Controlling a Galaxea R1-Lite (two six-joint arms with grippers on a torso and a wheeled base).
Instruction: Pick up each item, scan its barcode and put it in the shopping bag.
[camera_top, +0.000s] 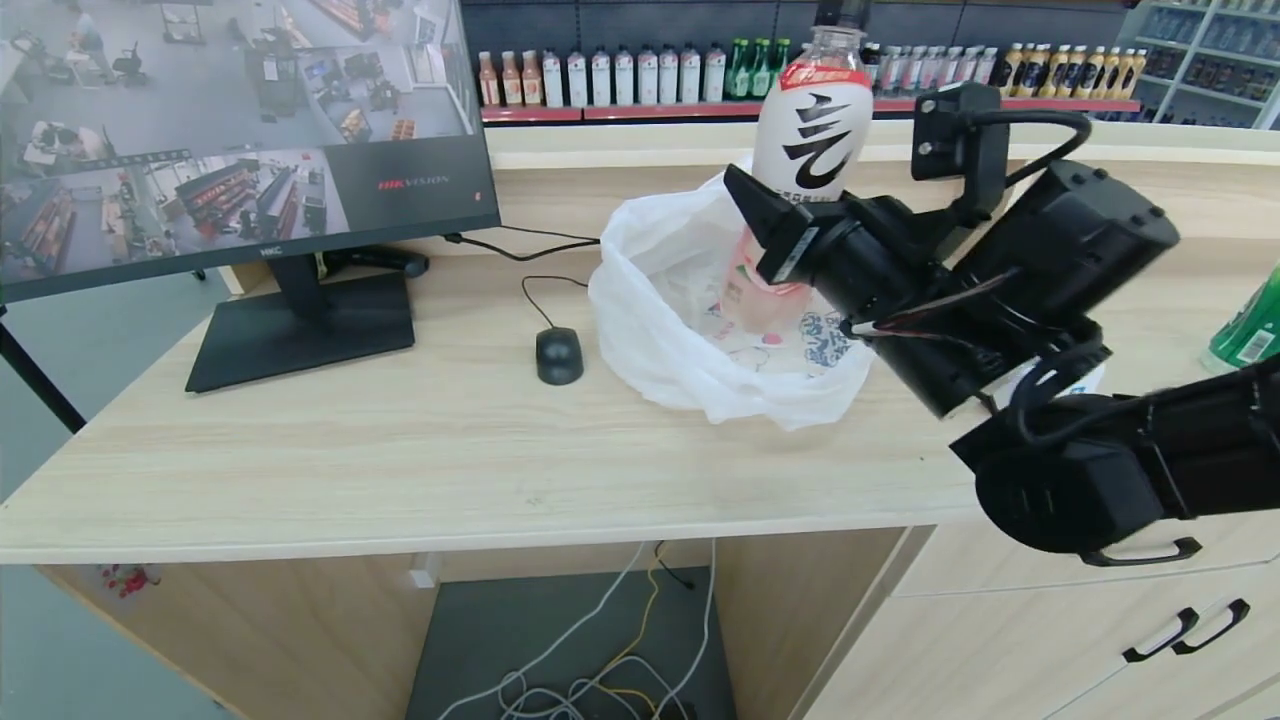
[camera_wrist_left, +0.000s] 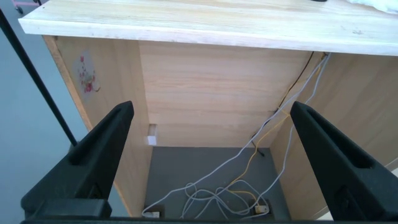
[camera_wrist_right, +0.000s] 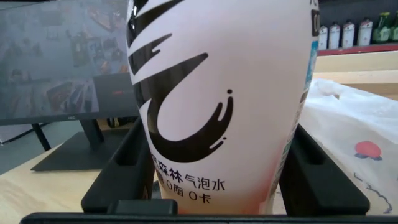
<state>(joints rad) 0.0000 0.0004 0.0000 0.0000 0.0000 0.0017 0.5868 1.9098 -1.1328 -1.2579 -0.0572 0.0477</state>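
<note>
- White plastic bottle with a black brush-stroke mark and a clear neck (camera_top: 812, 120) stands upright in the right gripper (camera_top: 785, 235). The jaws pinch its lower body from both sides.
- It hangs just above the mouth of the crumpled white plastic shopping bag (camera_top: 660, 330), which sits on the pale wooden bench (camera_top: 400, 450).
- The step in hand looks like the drop into the bag. To do it well:
  - keep the bottle upright and centred over the open mouth;
  - lower it straight until its base bears on the bag's floor;
  - only then spread the jaws, since a release from height would likely tip the bottle and drag the thin film.
- The bag's rim is soft and slumped and lies close under the wrist, so a jaw could snag it. The middle of the opening is the safer way down.
- A small black computer mouse (camera_top: 559, 355) lies just beside the bag on the left, with its thin cable running behind it.
- The black flat monitor on its stand (camera_top: 230, 130) is well apart from the bag.
- A green bottle (camera_top: 1250, 325) stands at the bench's right edge, near the right arm.
- The bench in front of the bag offers open room for backing away.
- The left gripper (camera_wrist_left: 211, 109) hangs in front of the bench's front edge, jaws spread with nothing between them. It faces the recess with loose white and yellow cables (camera_wrist_left: 224, 193), and would have to clear that edge before it could help.
</note>
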